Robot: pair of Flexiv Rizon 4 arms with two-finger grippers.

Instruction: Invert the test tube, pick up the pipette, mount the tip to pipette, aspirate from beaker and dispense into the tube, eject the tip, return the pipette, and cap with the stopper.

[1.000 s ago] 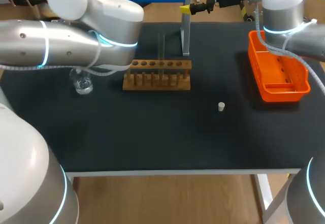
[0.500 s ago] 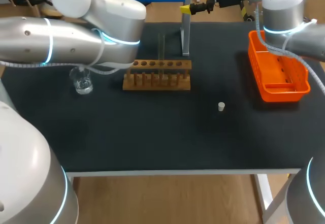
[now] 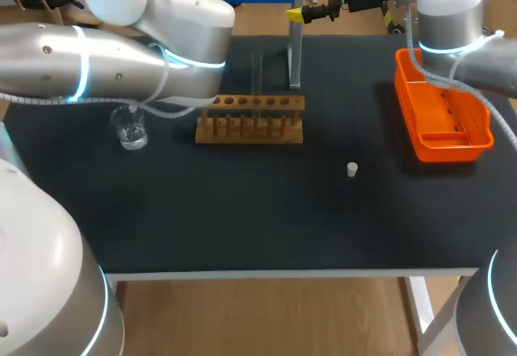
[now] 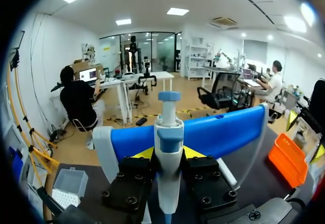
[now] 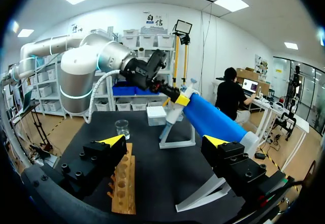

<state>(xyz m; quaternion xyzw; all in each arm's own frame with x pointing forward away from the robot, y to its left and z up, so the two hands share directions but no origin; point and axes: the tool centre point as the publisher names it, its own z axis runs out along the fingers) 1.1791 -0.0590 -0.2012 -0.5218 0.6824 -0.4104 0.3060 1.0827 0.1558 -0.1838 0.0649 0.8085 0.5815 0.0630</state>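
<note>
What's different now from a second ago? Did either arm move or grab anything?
Only the left arm moved: it drifted slightly up and away in the overhead view, uncovering more of the beaker. Its claw grips the pipette, as it already did a second ago. The right arm, rack, stopper and orange basket stayed put.

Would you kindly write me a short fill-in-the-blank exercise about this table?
The white stopper lies between the wooden rack and the orange ___. The beaker stands to my ___ of the rack. The right hand is ___. The left hand is shut on the ___.
Missing: basket; left; open; pipette.
</note>
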